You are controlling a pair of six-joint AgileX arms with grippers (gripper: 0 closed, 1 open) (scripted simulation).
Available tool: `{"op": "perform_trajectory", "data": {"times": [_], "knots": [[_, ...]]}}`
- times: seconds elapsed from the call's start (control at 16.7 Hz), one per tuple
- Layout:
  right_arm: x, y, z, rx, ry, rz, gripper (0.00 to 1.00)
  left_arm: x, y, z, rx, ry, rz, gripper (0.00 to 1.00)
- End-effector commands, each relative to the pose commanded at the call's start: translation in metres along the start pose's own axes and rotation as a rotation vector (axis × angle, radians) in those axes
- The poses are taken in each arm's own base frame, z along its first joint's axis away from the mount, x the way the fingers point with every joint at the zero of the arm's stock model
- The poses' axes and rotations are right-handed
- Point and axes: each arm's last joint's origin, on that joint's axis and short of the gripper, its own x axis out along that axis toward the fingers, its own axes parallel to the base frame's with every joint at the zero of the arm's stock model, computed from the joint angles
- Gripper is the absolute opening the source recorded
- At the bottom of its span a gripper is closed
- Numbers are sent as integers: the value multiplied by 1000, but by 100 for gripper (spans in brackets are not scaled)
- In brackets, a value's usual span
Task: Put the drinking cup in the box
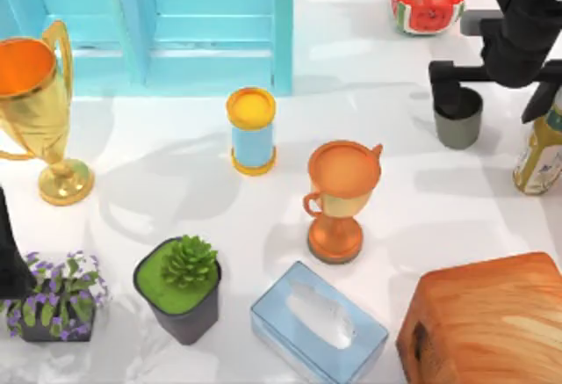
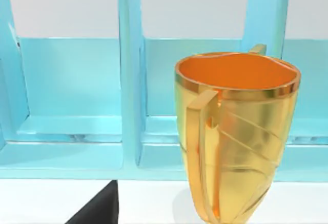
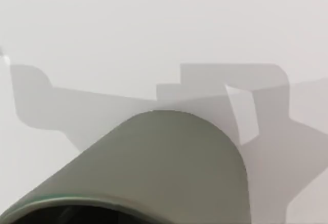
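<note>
White desk (image 1: 369, 68) carries clutter below a turquoise shelf box (image 1: 202, 24). Left arm sits parked at the left edge by the gold trophy (image 1: 35, 94). Right of centre stands the orange trophy (image 1: 341, 198). At far right the drinking cup (image 1: 458, 118) stands upright under the right pincer (image 1: 492, 72), which straddles it, apparently for a grasp; I cannot tell whether it has closed.

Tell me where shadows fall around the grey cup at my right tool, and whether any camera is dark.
Top view: the right tool stands over the drinking cup, soft shadows spreading across the white table nearby. Right wrist view: hard-edged angular shadows lie on the table beyond the cup. No view is dark.
</note>
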Motion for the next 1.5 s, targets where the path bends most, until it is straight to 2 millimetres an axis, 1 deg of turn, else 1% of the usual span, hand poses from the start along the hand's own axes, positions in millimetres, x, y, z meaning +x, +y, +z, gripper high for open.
{"op": "perform_trajectory", "data": {"times": [0.12,0.9,0.96,1.5], "knots": [[0,0,0,0,0,0,100,0,0,0,0,0,0,100],[0,0,0,0,0,0,2,0,0,0,0,0,0,100],[0,0,0,0,0,0,0,0,0,0,0,0,0,100],[-2,-1,1,1,-5,2,0,0,0,0,0,0,0,100]]}}
